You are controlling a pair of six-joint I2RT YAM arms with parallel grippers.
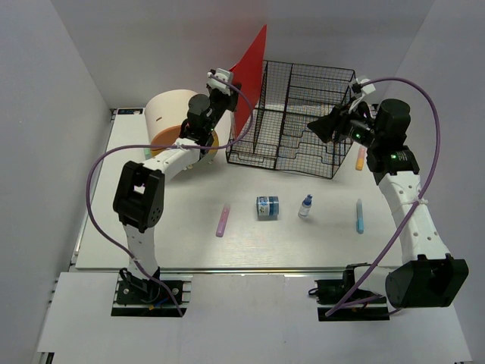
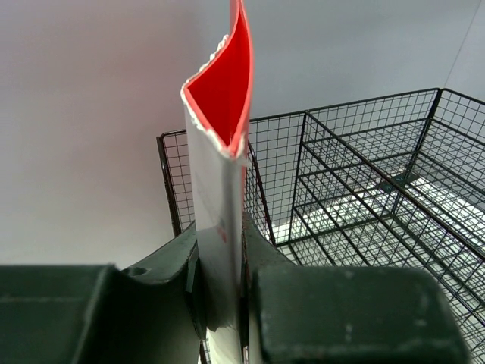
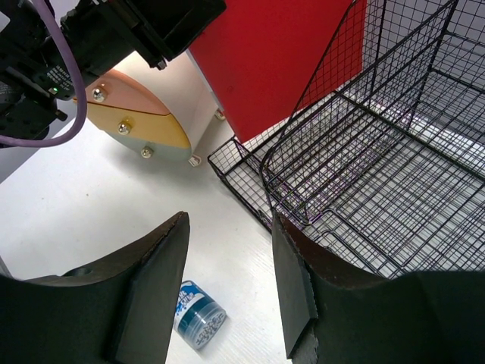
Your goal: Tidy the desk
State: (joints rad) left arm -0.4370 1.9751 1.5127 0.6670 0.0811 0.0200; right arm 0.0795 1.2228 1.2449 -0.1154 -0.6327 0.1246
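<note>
The white desk point(image 1: 182, 235) holds loose items. My left gripper point(image 1: 229, 89) is shut on the edge of a red folder point(image 1: 251, 72) and holds it upright at the left end of the black wire basket point(image 1: 299, 117). In the left wrist view the left gripper point(image 2: 220, 235) pinches the folder point(image 2: 223, 98), red inside and pale outside, with the basket point(image 2: 364, 174) behind it. My right gripper point(image 1: 317, 127) is open and empty above the basket's front right part. In the right wrist view the right gripper point(image 3: 231, 227) hangs over the basket's front edge point(image 3: 364, 174).
A cream-and-orange drawer box point(image 1: 173, 120) stands left of the basket. On the desk lie a pink marker point(image 1: 223, 220), a blue jar point(image 1: 267, 207), a small dropper bottle point(image 1: 305, 205) and a blue marker point(image 1: 359, 215). An orange marker point(image 1: 361, 158) lies by the basket's right side.
</note>
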